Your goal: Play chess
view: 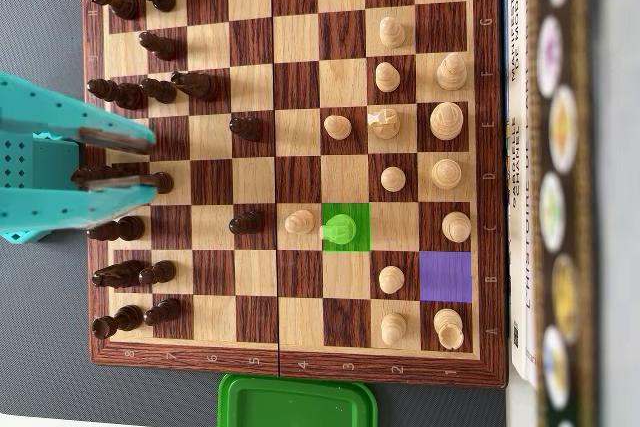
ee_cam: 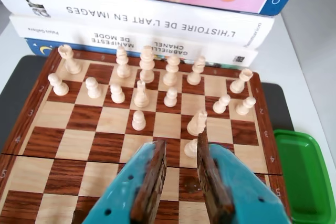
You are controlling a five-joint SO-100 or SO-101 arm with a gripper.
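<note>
The wooden chessboard (ee_cam: 113, 120) lies under my teal gripper (ee_cam: 181, 141), whose brown-padded jaws stand open with nothing between them. In the wrist view a white pawn (ee_cam: 191, 148) stands beyond the right fingertip, well clear of it, and a white knight (ee_cam: 197, 123) is one square further on. In the overhead view the gripper (view: 150, 160) hangs over the left side of the chessboard (view: 300, 37), above the black pieces (view: 130, 95). The knight (view: 340, 231) stands on a green-marked square there, with the pawn (view: 298, 222) to its left. A purple-marked square (view: 445, 277) is empty.
The other white pieces (ee_cam: 147, 64) fill the far rows in the wrist view. A stack of books (ee_cam: 147, 19) lies just behind the board, at the right edge (view: 545, 147) in the overhead view. A green tray (ee_cam: 304, 177) (view: 297, 402) sits beside the board. Two black pawns (view: 245, 127) stand advanced.
</note>
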